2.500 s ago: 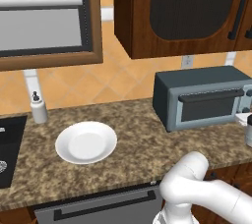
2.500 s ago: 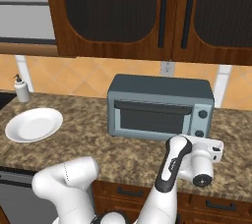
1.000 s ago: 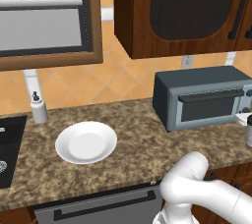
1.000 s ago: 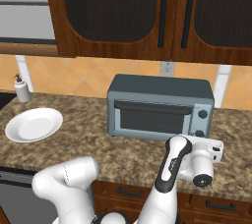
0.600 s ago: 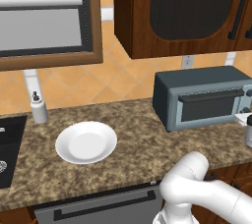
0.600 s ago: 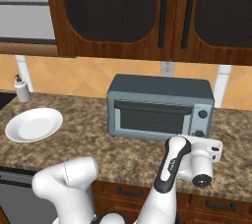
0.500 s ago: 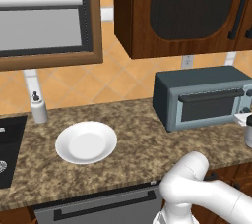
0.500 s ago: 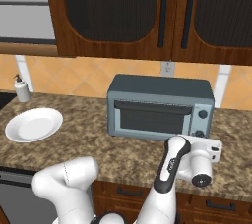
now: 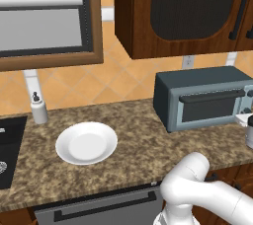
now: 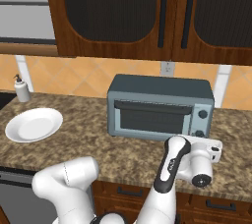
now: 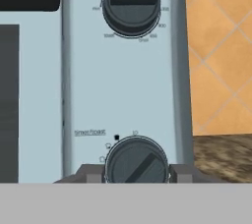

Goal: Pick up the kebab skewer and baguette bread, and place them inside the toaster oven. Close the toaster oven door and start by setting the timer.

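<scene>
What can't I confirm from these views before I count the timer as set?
- Inside the toaster oven: dark door window hides it in both base views.
- End effector grip on the lower knob: hand view's bottom edge cuts it off.
- Dial markings: too small and blurred, hand view.

Printing around the toaster oven (image 11: 123, 85) knobs is too blurred to read.

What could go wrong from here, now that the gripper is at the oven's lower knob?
The fingertips flank the lower knob near its edge, so the gripper might slip when twisting. The upper knob sits directly above on the toaster oven; drifting up would set the wrong dial.
</scene>
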Available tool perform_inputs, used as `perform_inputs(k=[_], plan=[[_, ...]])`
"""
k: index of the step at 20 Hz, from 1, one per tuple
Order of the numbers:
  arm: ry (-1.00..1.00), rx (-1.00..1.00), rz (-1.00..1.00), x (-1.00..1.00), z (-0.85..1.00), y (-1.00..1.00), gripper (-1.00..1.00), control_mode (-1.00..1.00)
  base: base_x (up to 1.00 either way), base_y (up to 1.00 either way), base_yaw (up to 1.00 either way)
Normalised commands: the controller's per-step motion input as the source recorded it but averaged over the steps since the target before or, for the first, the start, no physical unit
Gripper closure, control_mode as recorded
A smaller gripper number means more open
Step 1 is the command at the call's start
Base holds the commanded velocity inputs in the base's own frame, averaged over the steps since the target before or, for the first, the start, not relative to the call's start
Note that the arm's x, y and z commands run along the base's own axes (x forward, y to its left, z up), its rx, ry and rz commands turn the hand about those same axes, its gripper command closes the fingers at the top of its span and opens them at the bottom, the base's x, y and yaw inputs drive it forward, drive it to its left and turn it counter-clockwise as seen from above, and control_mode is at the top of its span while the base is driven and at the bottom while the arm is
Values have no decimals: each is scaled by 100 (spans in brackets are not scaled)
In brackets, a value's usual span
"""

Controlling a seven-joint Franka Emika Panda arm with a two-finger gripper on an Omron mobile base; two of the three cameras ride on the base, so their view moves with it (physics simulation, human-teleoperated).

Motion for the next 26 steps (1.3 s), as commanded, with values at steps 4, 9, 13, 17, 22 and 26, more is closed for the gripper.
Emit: perform_inputs(k=[4, 9, 13, 17, 22, 26], plan=[[0, 2, 0, -4, 0, -5, 100, -100, 0, 0, 0], [0, 2, 0, -8, 1, -3, 100, -100, 0, 0, 0], [0, 3, 0, -5, 2, -2, 100, -100, 0, 0, 0], [-1, 10, 0, -2, 0, -4, 100, -100, 0, 0, 0], [-2, 17, 0, -1, 0, -4, 100, -100, 0, 0, 0], [-2, 20, -2, -1, 0, 0, 100, -100, 0, 0, 0]])
